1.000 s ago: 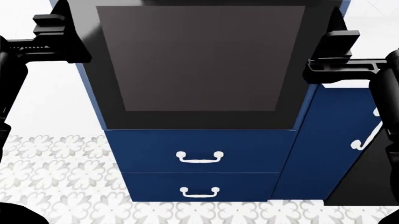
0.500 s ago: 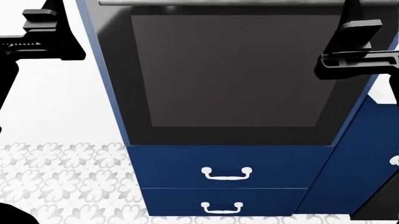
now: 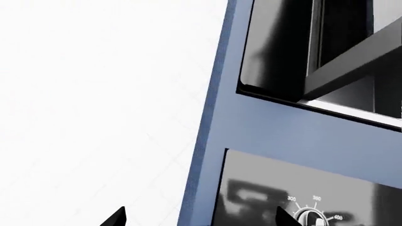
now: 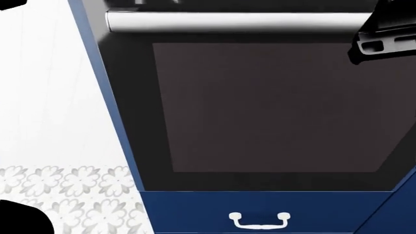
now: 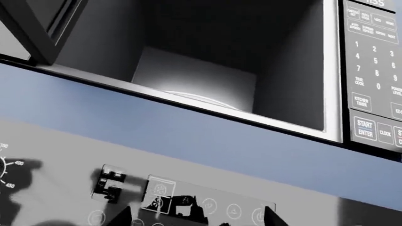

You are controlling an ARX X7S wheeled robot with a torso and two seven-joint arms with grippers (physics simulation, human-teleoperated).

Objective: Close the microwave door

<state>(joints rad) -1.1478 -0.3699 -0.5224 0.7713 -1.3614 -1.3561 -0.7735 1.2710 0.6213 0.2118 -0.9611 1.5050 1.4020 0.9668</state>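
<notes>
The microwave (image 5: 207, 61) is built into the blue cabinet above the oven, and its dark cavity stands open. A keypad (image 5: 373, 70) sits beside the cavity. The microwave door (image 3: 276, 47) is swung out, and its edge (image 5: 37, 28) also shows in the right wrist view. My left gripper (image 3: 201, 219) is open, below the door and in front of the oven's knob panel. My right gripper (image 5: 197, 219) is open, below the cavity and facing the oven's control strip. The head view shows neither microwave nor door, only part of the right gripper (image 4: 388, 39).
A black oven door (image 4: 266, 107) with a silver handle bar (image 4: 234, 22) fills the head view. Below it is a blue drawer with a white handle (image 4: 258, 222). A white wall and patterned floor (image 4: 71, 190) lie to the left. An oven knob (image 3: 311, 217) sits near my left fingers.
The head view has risen and closed in on the oven. Both grippers have moved upward; the left one has nearly left the head view, and the right one sits at the top right corner.
</notes>
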